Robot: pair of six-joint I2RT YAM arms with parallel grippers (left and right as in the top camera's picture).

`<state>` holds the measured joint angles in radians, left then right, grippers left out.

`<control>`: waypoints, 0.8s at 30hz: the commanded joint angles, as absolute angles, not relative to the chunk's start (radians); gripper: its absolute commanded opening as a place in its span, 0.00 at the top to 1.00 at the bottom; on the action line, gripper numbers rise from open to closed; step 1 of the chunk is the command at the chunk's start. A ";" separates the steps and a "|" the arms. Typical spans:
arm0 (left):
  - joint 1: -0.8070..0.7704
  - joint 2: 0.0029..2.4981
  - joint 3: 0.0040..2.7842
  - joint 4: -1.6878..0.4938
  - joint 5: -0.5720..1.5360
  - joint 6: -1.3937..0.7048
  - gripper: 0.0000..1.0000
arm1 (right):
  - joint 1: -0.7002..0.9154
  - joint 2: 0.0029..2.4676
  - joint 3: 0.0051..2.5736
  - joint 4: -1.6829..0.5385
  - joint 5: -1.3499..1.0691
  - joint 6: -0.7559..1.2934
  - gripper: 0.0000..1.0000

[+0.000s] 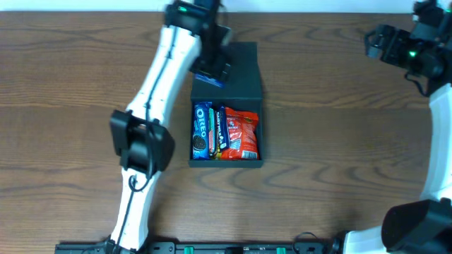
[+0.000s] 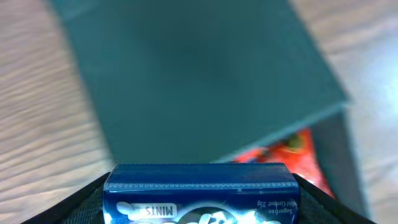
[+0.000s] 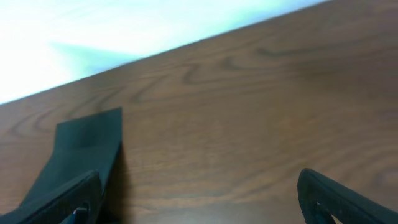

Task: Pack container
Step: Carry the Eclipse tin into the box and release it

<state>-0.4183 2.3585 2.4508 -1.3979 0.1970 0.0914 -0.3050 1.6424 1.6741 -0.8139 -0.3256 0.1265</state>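
Note:
The dark teal-black container [image 1: 251, 164] lies open at the table's middle, its flap lid [image 1: 244, 77] folded back toward the far side. Inside lie an Oreo pack [image 1: 201, 131], a thin dark bar [image 1: 217, 130] and a red snack packet [image 1: 242, 132]. My left gripper [image 1: 212, 70] hovers over the lid, shut on a blue mints pack [image 2: 199, 196]. In the left wrist view the lid [image 2: 199, 74] fills the middle of the frame and the red packet [image 2: 292, 149] peeks past its edge. My right gripper [image 3: 199, 199] is open and empty at the far right [image 1: 395, 42].
The wooden table [image 1: 339, 141] surrounds the container. The right wrist view shows the container's lid corner [image 3: 81, 149] at left and bare wood between the fingers. The left arm [image 1: 152, 106] stretches diagonally across the table's left half.

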 commanded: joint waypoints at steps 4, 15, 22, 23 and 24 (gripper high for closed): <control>-0.559 2.343 2.471 -1.482 0.130 0.013 0.94 | -0.332 1.612 1.681 -0.837 -0.334 0.091 0.01; -0.658 2.343 2.469 -1.600 0.293 0.486 0.94 | -0.334 1.612 1.681 -0.844 -0.334 0.023 0.01; -0.631 2.343 2.415 -1.643 0.455 0.857 0.94 | -0.334 1.612 1.681 -0.846 -0.334 0.020 0.01; -0.631 2.343 2.403 -1.647 0.466 0.905 0.95 | -0.334 1.612 1.681 -0.845 -0.334 0.020 0.01; -0.632 2.343 2.388 -1.646 0.479 0.949 0.94 | -0.334 1.612 1.681 -0.845 -0.334 0.020 0.01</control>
<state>-0.6357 2.3585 2.4226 -1.6096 0.3950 0.7227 -0.3271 1.6367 1.6741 -0.8444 -0.3260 0.0399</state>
